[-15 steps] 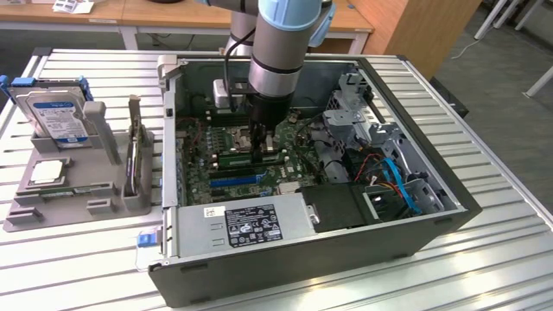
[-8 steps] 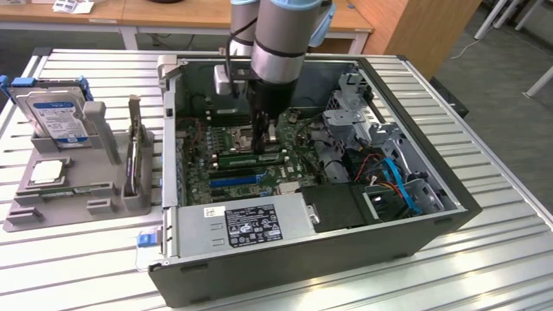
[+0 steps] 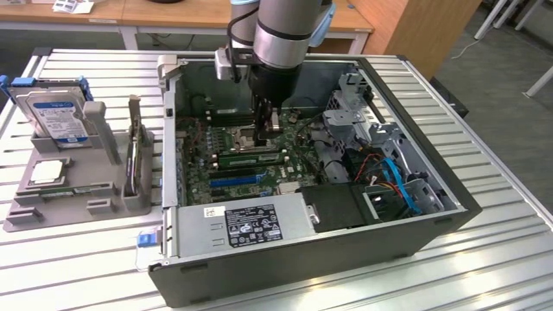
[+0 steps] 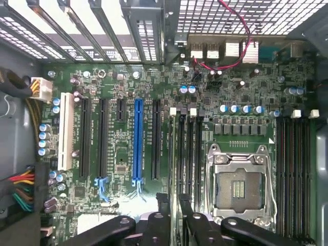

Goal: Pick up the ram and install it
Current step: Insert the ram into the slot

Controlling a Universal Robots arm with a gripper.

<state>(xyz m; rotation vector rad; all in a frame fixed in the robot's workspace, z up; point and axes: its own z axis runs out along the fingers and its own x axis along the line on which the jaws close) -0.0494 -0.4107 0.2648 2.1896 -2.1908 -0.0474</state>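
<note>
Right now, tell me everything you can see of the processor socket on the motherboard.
The processor socket is a square silver metal frame around a dark recess with a small patch of gold contacts in the middle; no chip sits in it. A thin wire latch runs along its edge. It lies flat on the green motherboard, with long memory slots on both sides. The gripper hangs over the slots beside it, not touching it.
</note>
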